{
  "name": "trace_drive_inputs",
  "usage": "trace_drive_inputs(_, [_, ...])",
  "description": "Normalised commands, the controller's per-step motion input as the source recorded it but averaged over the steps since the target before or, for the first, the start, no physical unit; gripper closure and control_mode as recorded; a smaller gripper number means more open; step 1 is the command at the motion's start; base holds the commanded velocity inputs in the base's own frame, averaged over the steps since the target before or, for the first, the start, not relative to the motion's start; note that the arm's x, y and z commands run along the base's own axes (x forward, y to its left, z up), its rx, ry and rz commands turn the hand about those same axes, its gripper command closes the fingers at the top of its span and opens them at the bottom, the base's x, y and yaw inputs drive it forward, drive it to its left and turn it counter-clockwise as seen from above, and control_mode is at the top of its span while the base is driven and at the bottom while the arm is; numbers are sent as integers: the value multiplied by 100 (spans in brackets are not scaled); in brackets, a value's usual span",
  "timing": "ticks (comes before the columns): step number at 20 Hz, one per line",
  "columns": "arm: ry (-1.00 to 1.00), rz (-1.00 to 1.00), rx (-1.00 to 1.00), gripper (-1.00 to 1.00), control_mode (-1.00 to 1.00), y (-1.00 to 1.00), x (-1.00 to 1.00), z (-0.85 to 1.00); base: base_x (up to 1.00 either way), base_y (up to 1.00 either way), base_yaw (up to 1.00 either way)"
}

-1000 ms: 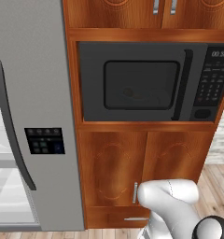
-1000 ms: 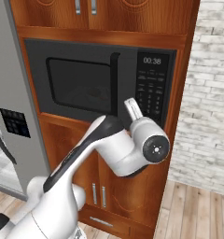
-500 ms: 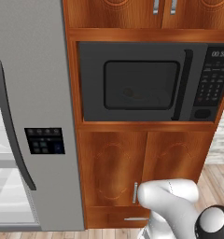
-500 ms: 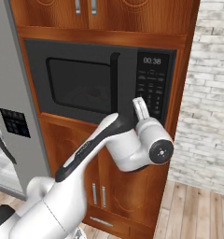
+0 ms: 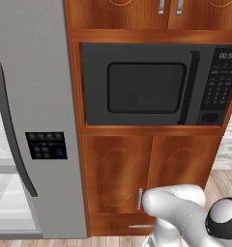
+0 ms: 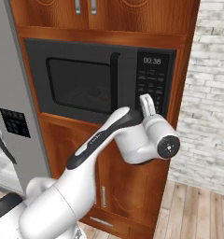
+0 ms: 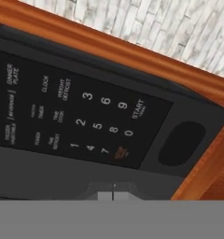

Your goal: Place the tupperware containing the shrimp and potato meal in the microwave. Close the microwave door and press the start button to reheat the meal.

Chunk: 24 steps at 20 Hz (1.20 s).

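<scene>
The jaws are pressed together with nothing between them, and the gripper [image 6: 147,103] points its closed tips at the keypad panel [image 6: 153,84] of the microwave [image 5: 152,84], just in front of its lower part. In the hand view the fingertips [image 7: 113,194] sit at the bottom edge, below the number keys, with the START key [image 7: 137,108] up and to the right and a dark oval button [image 7: 181,142] further right. Whether the tips already touch the panel cannot be told.

The microwave door [image 5: 137,86] is shut flush with the oven front, its vertical bar handle [image 5: 188,88] beside the keypad. Through the dark window [image 5: 144,88] a faint rounded shape shows on the turntable; it may be the tupperware, but it is too dim to be sure, and the meal itself cannot be made out.

Judging from this, loading and door closing look done, and what is left is the press on start. The closed tips seem to need to shift toward the START key first.

Around the oven stand wooden cabinets [image 5: 149,169], a grey fridge [image 5: 31,120] to the left and a pale brick wall [image 6: 207,93] to the right.
</scene>
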Motion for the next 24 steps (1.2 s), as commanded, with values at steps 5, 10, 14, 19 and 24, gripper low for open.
trace_drive_inputs(5, [-1,0,4,100,-100,-9,21,-4,0,0,0])
trace_drive_inputs(10, [-2,0,4,100,-100,-9,24,-9,0,0,0])
trace_drive_inputs(14, [-1,0,2,100,-100,-6,24,-15,0,0,0])
trace_drive_inputs(19, [-1,0,1,100,-100,-7,21,-19,0,0,0])
trace_drive_inputs(24, [-1,0,1,100,-100,-9,23,-16,0,0,0])
